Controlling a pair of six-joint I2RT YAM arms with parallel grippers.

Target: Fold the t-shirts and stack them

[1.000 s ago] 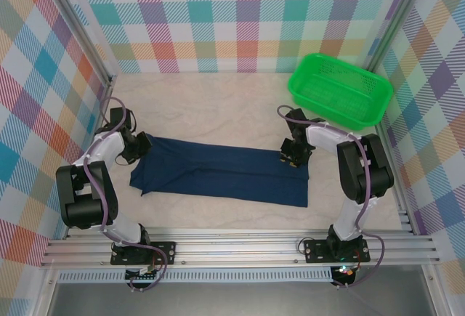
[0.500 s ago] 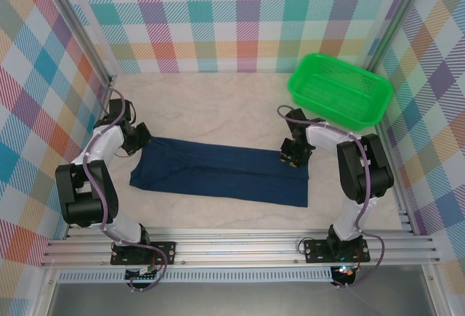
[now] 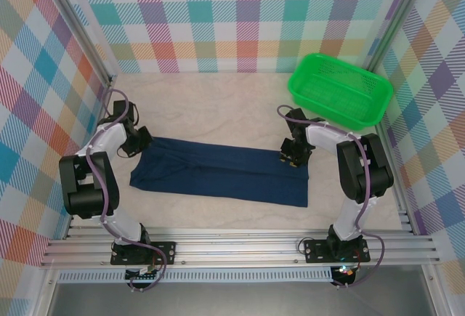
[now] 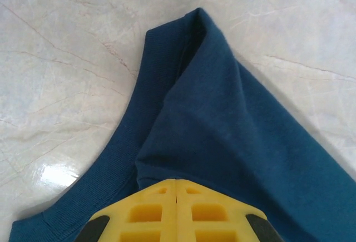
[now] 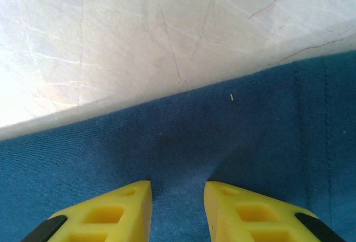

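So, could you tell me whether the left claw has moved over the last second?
Yes. The left claw, shut on the t-shirt, has shifted slightly toward the far wall, away from the rail at the near edge.

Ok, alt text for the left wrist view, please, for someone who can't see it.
Shut yellow left gripper at the bottom edge, pinching a raised fold of the navy t-shirt. The cloth peaks away from the fingers, with a ribbed hem curving at lower left, on a pale marbled table.
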